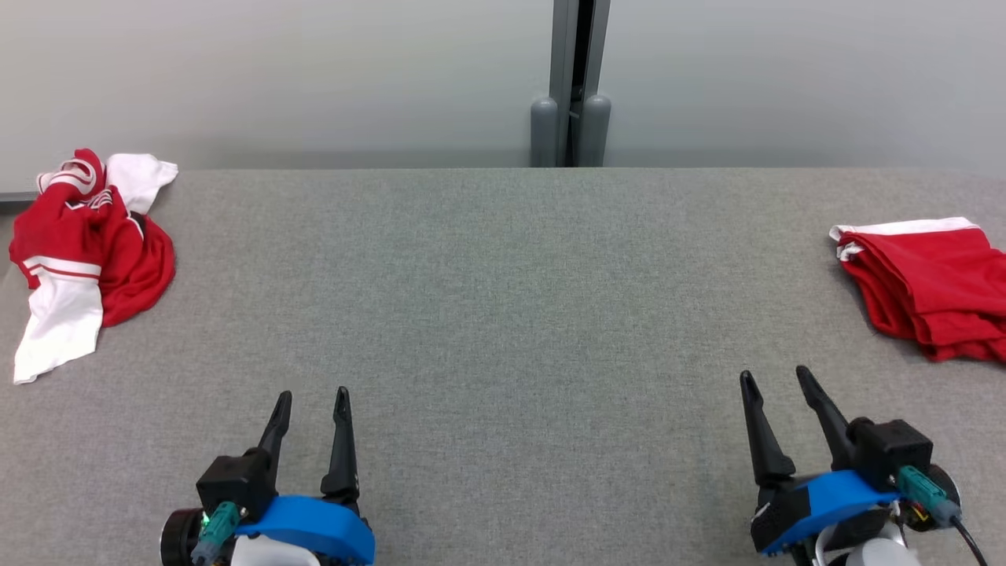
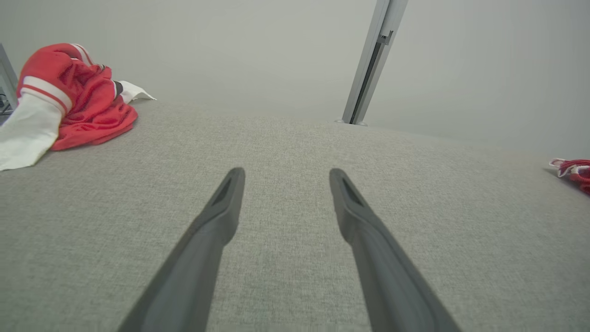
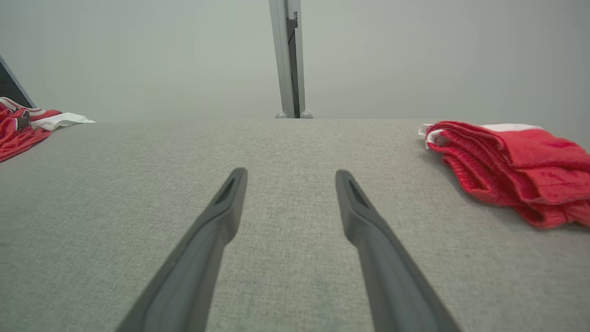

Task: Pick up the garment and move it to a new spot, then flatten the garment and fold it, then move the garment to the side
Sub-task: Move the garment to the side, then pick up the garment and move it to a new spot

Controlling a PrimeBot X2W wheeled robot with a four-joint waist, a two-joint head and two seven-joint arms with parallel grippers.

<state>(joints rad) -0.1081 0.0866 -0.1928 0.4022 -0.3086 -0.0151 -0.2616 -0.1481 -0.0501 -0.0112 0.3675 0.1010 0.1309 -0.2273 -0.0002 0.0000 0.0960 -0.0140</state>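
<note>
A crumpled red and white garment (image 1: 86,244) lies in a heap at the far left of the grey table (image 1: 503,314); the left wrist view has that garment (image 2: 69,99) at upper left, and the right wrist view catches its edge (image 3: 23,127). A folded red garment with white trim (image 1: 931,287) rests at the right edge, also large in the right wrist view (image 3: 511,166). My left gripper (image 1: 312,395) stands open near the front left, nothing between its fingers (image 2: 216,221). My right gripper (image 1: 774,376) is open at the front right, empty, left of the folded garment.
A grey wall runs behind the table, with a vertical metal post (image 1: 571,86) at the back centre. The table's back edge lies just in front of the post. Bare grey cloth stretches between the two garments.
</note>
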